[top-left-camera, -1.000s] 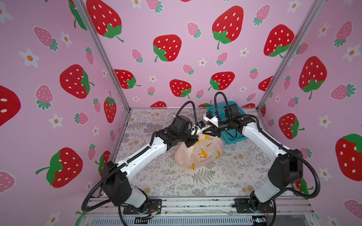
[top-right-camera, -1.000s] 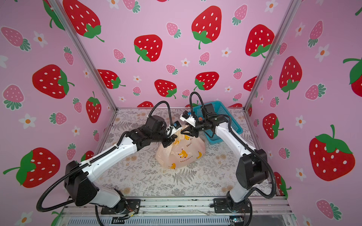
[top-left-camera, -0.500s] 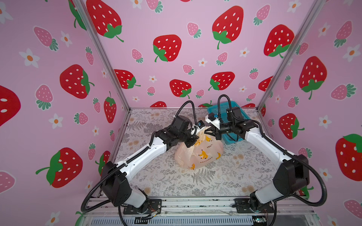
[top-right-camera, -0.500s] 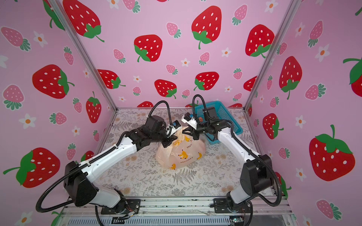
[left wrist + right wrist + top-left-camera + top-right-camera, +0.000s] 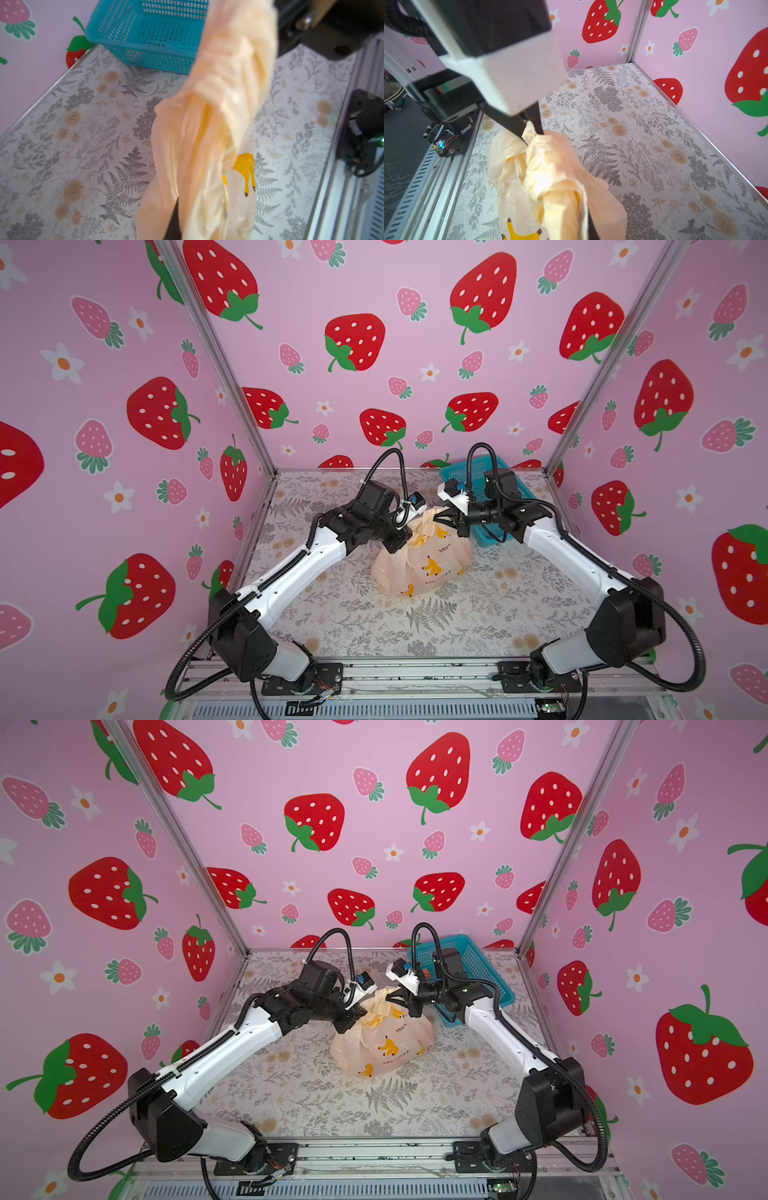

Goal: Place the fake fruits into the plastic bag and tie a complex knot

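Pink strawberry-print walls on three sides; grey fern-print surface (image 5: 415, 626).

Item 1, plastic bag (image 5: 424, 564): peach, banana-printed, resting mid-surface and bulging (fake fruits presumably inside; none shows plainly through the film). Its handles are gathered upward and twisted together.

Item 2, left end effector (image 5: 409, 533): jaws closed tight on one handle strip. The right wrist view shows its dark fingers (image 5: 508, 124) pinching the film.

Item 3, right end effector (image 5: 451, 519): likewise clamped on the other strip, which runs up to it in the left wrist view.

Item 4, blue basket (image 5: 478, 470): rear right, behind the right arm, near the bag. Whether they touch cannot be told.

Governing relation: the twisted handles span between the two end effectors, long axis running side to side in both top views, with the bag body below and toward the front. Neither arm is nearer; each holds an end. Judgement: the next pull should go outward along that axis to cinch the knot.

Change over the last second: bag unmoved; right arm's elbow has swung outward.
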